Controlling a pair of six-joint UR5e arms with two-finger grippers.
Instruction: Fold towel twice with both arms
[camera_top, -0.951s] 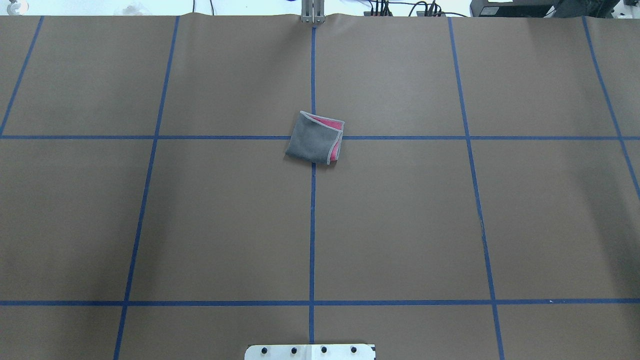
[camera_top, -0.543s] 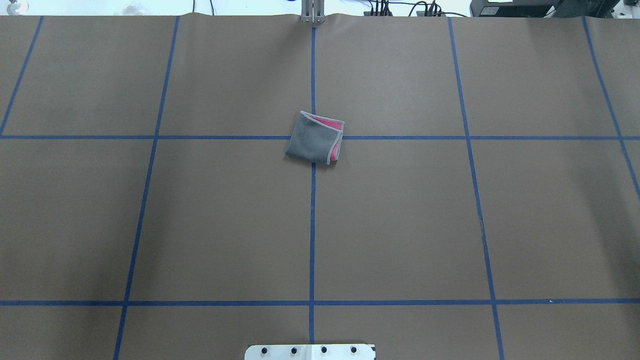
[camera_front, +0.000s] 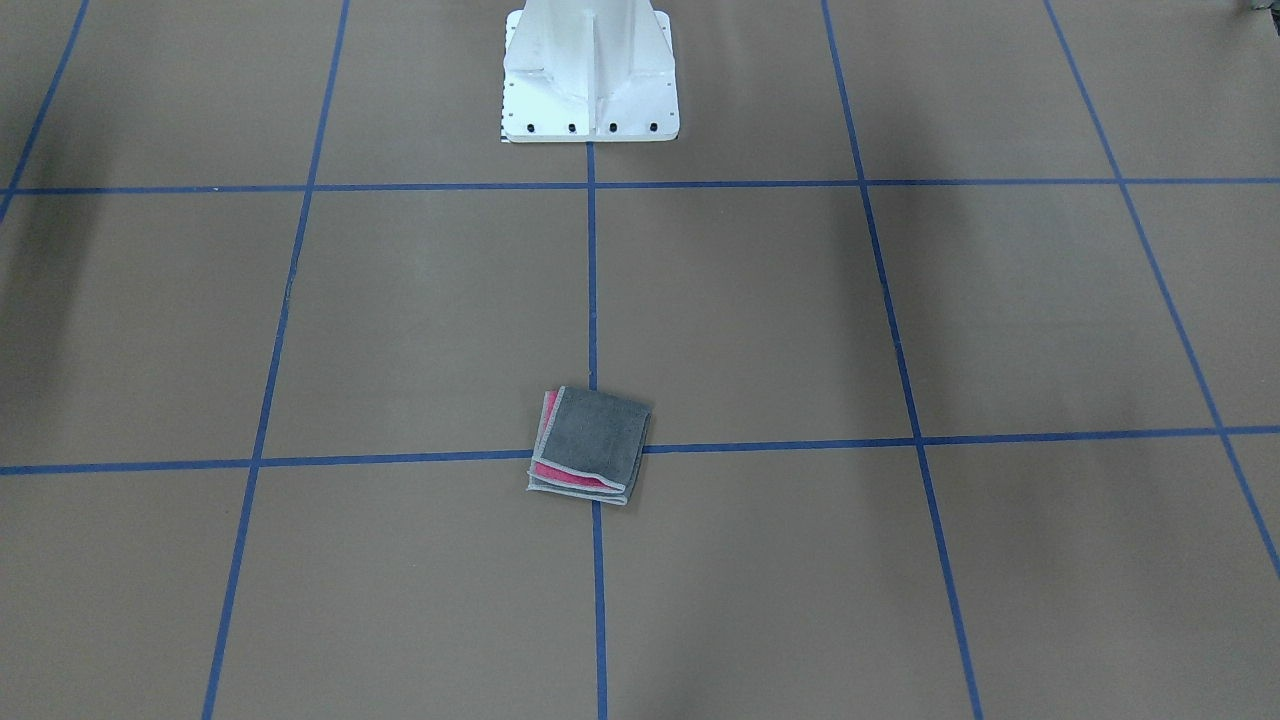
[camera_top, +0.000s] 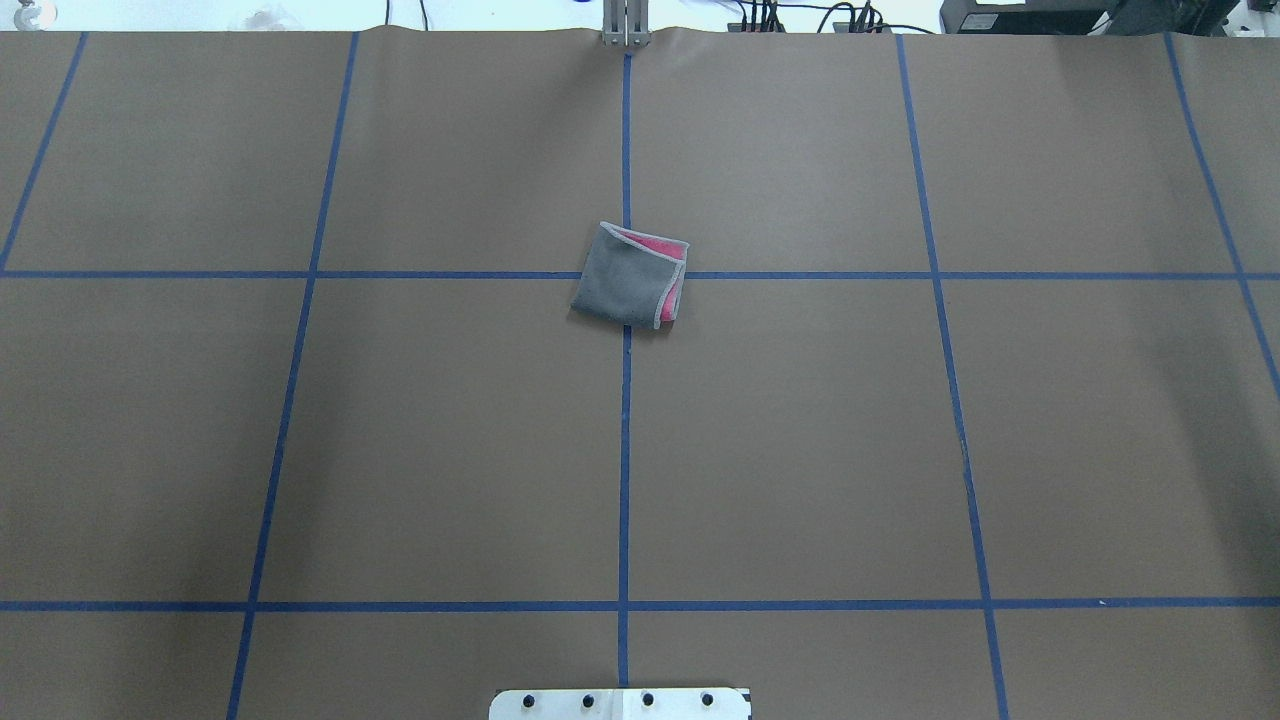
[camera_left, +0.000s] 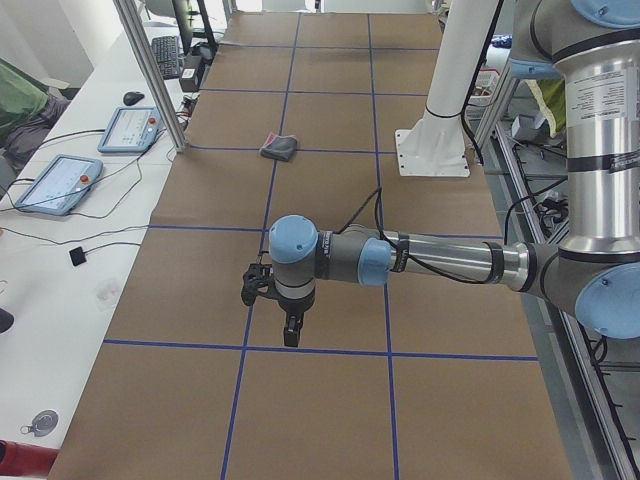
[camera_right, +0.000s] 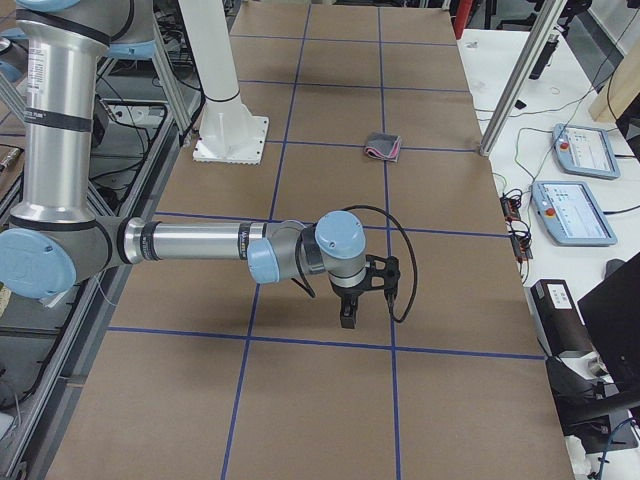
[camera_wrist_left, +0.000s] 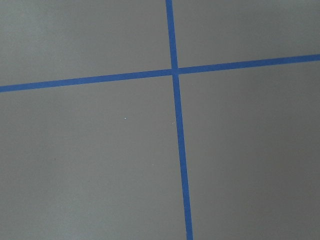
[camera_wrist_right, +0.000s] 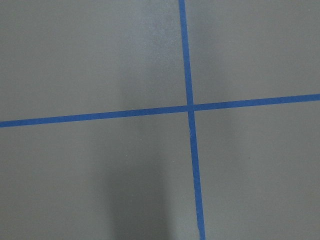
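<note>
The towel (camera_top: 630, 275) lies folded into a small square on the brown table, where two blue tape lines cross. Its dark grey face is up and pink shows along two edges. It also shows in the front view (camera_front: 590, 445), the left side view (camera_left: 280, 147) and the right side view (camera_right: 382, 147). My left gripper (camera_left: 289, 335) hangs over the table's left end, far from the towel. My right gripper (camera_right: 347, 318) hangs over the right end, also far away. I cannot tell whether either is open or shut. Both wrist views show only table and tape.
The white pedestal base (camera_front: 590, 70) stands at the robot's side of the table. Tablets (camera_left: 130, 128) and cables lie on a white bench past the far edge, beside a metal post (camera_left: 150, 70). Blue tape lines (camera_top: 625, 450) grid the brown table.
</note>
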